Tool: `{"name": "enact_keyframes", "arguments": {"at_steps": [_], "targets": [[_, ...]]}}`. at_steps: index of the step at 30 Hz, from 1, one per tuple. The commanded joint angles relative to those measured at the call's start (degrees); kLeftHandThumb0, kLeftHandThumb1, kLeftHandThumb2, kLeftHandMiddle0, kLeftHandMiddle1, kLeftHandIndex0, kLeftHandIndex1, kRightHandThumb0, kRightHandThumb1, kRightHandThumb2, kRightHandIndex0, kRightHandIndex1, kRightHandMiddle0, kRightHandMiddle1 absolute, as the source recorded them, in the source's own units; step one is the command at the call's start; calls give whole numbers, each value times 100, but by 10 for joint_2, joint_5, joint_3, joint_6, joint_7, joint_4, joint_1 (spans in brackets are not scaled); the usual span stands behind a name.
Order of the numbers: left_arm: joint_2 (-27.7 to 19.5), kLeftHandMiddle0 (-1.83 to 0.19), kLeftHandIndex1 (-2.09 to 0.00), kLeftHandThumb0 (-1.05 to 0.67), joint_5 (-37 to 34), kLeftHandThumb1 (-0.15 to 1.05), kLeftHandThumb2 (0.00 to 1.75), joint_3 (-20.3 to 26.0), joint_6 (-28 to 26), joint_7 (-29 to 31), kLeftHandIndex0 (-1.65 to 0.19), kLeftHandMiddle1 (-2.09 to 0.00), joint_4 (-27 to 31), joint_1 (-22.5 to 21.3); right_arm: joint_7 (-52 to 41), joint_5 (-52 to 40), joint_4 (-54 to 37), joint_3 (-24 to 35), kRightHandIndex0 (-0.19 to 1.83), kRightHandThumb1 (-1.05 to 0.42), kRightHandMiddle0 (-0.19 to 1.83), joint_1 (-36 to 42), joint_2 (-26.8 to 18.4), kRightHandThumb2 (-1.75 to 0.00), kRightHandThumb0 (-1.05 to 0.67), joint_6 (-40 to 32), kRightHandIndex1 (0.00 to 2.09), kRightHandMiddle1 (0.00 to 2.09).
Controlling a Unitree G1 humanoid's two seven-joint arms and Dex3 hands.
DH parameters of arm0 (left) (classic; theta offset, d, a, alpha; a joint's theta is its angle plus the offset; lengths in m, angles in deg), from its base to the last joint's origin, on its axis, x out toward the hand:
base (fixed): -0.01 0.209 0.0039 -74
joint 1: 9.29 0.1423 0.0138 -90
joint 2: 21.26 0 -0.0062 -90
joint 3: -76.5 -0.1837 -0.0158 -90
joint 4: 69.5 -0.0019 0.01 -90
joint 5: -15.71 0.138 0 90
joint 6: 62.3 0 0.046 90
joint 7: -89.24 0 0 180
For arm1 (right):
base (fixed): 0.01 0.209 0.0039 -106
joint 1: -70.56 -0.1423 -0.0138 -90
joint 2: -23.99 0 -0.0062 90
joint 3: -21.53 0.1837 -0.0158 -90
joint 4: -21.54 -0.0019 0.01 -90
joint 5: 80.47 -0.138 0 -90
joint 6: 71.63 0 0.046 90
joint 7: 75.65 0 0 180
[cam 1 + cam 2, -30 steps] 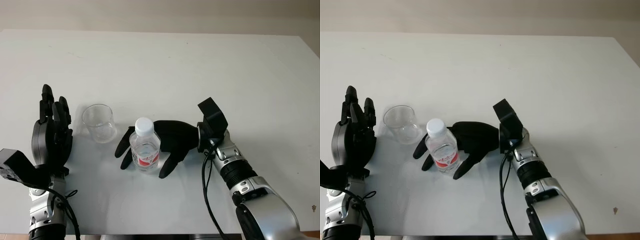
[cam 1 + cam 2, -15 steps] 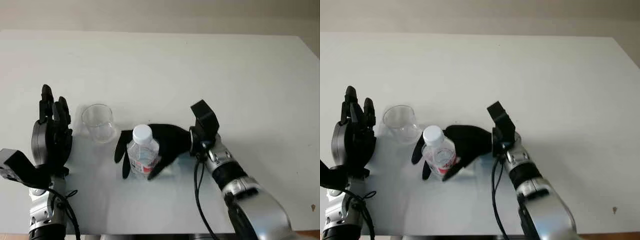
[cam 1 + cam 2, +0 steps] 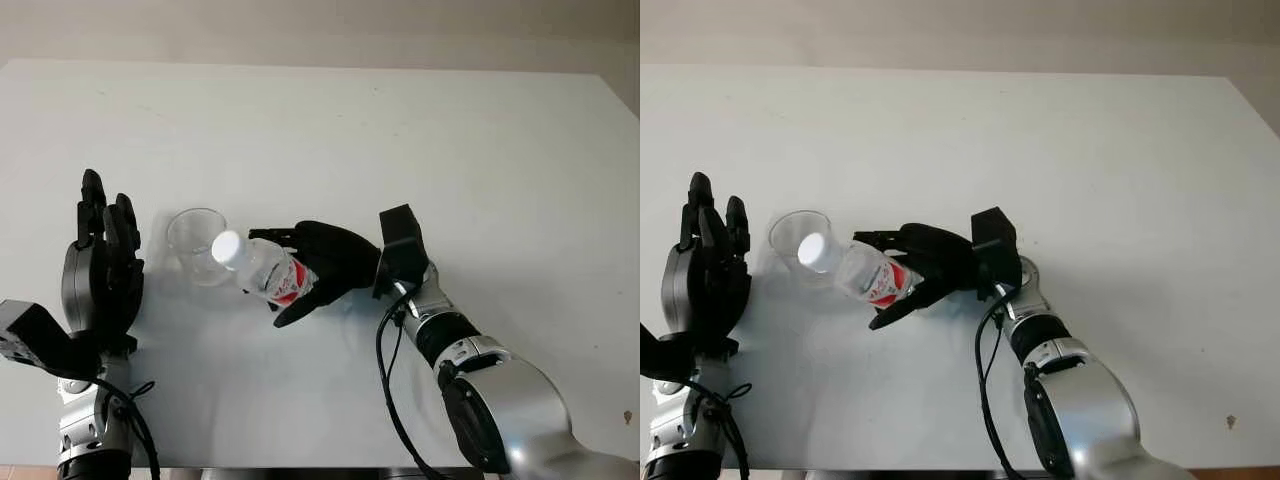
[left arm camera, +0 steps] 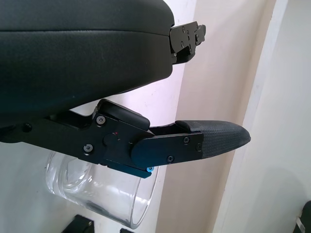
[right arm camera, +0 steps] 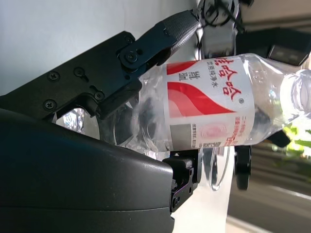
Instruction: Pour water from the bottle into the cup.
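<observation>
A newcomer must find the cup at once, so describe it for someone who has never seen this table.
On the white table, look toward the near left part, just right of the upright black left hand. There stands the cup, a clear, open-topped tumbler. Unlike the red-labelled bottle that the right hand tilts toward it, it has no label or cap.

I see a white worktop (image 3: 420, 140); directly on it stands a clear glass cup (image 3: 193, 243), at my left side.
</observation>
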Motion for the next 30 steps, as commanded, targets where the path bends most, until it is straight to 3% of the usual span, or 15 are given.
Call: {"name": "enact_keyframes", "arguments": {"at_steps": [1,12,20,24,27,30], "targets": [[-3,16,-5,-75,5,105,54,2,4,3,17,-5,-10,10,13,20,24,-7,116,-105,104,35,-12,-21,-47,2,209,209],[-5,16,-5,-75,2,105,54,3,4,6,17,-5,-11,11,59,28,27,4,92,-105,77,39,-21,-32,-47,1,209,209],[-9,17,-5,-75,4,105,55,3,6,8,19,-5,-10,11,104,-36,35,87,72,-105,53,2,-32,-31,-47,-52,209,209],[-9,17,-5,-76,2,105,53,2,6,8,18,-5,-9,11,149,-47,40,116,86,-105,60,-34,-39,-31,-47,-77,209,209],[-10,17,-5,-76,5,105,54,1,6,5,18,-5,-7,11,197,-30,42,112,98,-105,71,-61,-45,-27,-64,-75,209,209],[-10,16,-5,-76,6,105,54,1,4,2,18,-6,-6,10,252,4,38,93,111,-105,98,-92,-51,-24,-91,-68,209,209]]}}
